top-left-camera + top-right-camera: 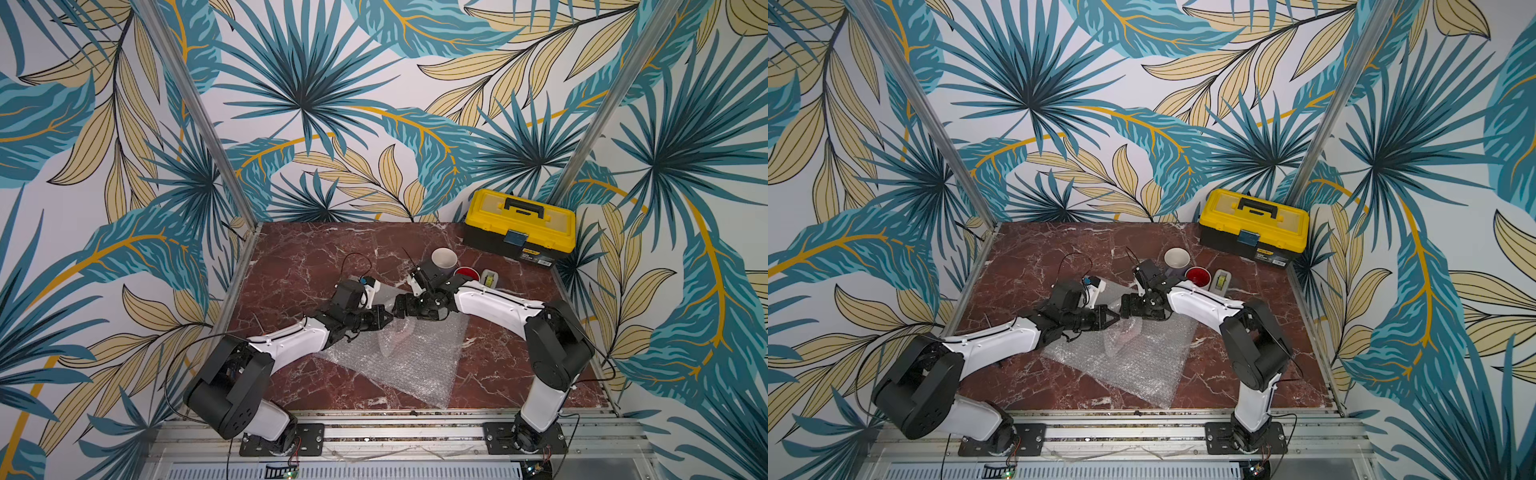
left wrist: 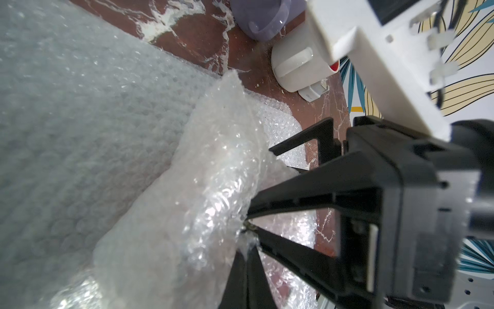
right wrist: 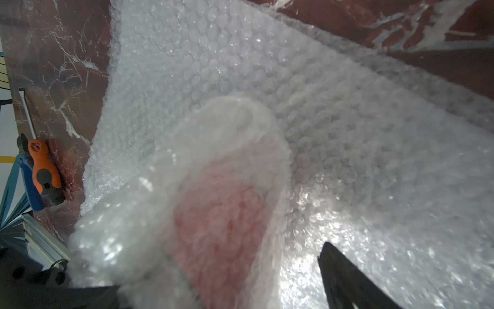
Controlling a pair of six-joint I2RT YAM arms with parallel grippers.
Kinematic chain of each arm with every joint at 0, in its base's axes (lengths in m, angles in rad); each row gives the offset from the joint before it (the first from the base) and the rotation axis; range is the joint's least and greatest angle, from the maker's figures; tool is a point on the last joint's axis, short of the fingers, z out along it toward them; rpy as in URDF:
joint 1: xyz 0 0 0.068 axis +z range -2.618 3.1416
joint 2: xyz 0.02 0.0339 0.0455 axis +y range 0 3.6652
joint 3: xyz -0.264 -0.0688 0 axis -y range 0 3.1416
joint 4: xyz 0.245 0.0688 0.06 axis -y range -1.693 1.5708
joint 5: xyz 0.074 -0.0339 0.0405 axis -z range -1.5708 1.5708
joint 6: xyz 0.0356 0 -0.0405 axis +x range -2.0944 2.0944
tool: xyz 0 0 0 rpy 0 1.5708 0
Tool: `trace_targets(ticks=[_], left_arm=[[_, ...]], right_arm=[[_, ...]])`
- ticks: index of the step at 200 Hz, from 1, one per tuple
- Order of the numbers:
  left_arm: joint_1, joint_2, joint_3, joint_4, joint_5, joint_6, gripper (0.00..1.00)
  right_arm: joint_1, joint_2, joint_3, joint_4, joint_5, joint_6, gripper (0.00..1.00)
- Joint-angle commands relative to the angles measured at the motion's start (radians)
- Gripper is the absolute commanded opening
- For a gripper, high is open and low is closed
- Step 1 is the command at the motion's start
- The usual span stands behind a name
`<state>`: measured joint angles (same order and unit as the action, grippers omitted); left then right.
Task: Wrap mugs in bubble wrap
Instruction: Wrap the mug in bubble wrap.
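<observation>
Bubble wrap is lying near the middle of the red marble table. Part of it is bunching into a lumpy bundle around the red mug, which is showing pink through it. The left gripper is squeezing tight on the bundle's edge. The right gripper is standing wide open, one finger on each side of the bundle. Farther back, the lavender mug and the white mug are sitting side by side, near a tape dispenser.
</observation>
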<state>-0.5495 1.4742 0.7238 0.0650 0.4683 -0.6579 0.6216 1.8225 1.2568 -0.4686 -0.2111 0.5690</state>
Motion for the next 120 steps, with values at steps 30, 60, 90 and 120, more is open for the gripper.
trace_targets(ticks=[30,60,90,120], left_arm=[[-0.02,-0.073,-0.042,-0.023,0.027,0.025,0.01],[-0.02,-0.13,-0.044,-0.04,-0.003,0.02,0.07],[-0.02,-0.179,-0.041,-0.07,-0.077,0.002,0.09],[-0.02,-0.209,-0.017,-0.138,-0.202,-0.016,0.13]], right_arm=[[0.005,0.109,-0.033,-0.037,0.012,0.004,0.88],[0.007,0.121,-0.032,-0.042,0.012,0.0,0.88],[0.007,0.121,-0.028,-0.041,0.013,0.0,0.87],[0.008,0.122,-0.021,-0.045,0.012,-0.002,0.87]])
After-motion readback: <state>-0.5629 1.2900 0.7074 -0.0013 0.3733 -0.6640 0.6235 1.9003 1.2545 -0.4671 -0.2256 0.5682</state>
